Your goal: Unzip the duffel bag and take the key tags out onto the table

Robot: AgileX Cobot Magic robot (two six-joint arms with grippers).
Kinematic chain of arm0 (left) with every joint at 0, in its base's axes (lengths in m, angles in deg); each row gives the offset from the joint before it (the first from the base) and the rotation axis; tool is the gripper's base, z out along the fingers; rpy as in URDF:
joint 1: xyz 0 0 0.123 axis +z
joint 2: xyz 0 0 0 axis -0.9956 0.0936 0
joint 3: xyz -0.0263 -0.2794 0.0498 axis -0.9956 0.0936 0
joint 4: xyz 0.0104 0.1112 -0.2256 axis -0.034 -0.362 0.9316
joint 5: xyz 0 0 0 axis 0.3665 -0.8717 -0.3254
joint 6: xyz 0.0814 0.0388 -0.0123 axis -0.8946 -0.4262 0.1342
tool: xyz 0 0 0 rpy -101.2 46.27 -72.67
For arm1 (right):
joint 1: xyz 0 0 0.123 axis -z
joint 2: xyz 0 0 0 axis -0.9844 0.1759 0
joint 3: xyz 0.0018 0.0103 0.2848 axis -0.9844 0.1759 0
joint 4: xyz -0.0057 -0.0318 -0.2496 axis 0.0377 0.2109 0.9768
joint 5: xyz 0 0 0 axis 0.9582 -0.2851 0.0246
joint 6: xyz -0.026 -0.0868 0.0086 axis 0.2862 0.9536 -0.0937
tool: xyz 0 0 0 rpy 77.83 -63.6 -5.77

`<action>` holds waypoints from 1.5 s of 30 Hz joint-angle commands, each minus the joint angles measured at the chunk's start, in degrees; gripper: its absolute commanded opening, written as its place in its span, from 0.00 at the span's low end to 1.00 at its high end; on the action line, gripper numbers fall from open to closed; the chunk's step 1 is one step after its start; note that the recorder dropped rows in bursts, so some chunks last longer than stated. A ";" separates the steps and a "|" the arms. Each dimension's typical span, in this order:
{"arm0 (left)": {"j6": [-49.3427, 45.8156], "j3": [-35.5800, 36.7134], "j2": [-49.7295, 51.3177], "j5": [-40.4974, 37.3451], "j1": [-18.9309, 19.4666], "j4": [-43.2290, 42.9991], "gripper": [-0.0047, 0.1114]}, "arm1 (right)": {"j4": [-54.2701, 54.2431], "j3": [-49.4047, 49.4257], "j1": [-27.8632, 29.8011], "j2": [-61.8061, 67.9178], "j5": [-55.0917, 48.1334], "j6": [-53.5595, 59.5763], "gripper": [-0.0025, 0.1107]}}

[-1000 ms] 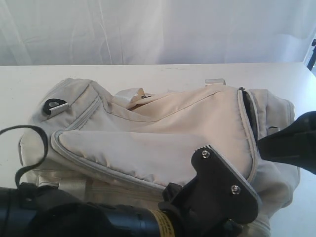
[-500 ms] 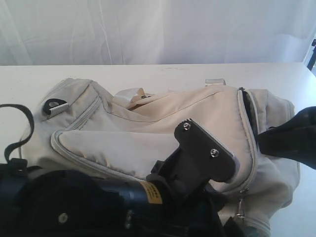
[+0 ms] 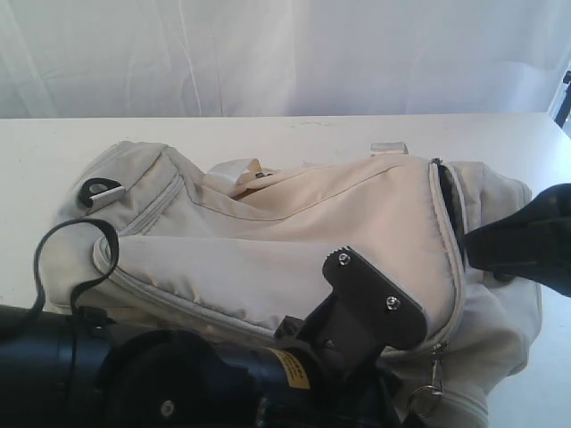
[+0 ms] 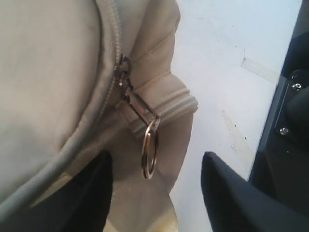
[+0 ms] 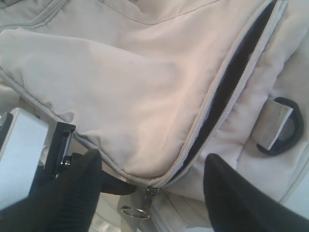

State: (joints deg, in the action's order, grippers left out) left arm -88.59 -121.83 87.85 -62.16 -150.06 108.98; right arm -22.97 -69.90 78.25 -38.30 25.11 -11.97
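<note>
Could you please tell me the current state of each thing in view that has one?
duffel bag, partly unzipped.
zipper, open along one end, dark gap showing.
zipper pull, hanging free, ungripped.
left end effector, open, straddling the pull.
right end effector, open, over the bag.

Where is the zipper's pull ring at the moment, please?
In the exterior view, the pull ring hangs at the lower right corner of the duffel bag. The left wrist view shows it within the open left claw, ungripped.
</note>
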 commanded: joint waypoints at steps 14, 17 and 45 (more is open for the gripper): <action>2.00 -1.05 1.77 2.38 0.10 0.97 0.55 | -0.32 -0.51 -0.17 -0.34 0.86 -0.22 0.53; 2.06 -2.53 2.95 2.16 0.10 0.97 0.53 | -0.32 -0.51 -0.17 -0.34 1.00 -0.22 0.53; 0.34 -3.29 -3.03 -5.80 0.10 -0.98 0.04 | -0.85 -0.29 -0.17 0.49 -0.25 1.31 0.53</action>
State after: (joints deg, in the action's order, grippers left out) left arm -88.07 -124.97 86.18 -65.51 -150.06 108.41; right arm -23.08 -69.90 78.25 -38.30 25.07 -11.57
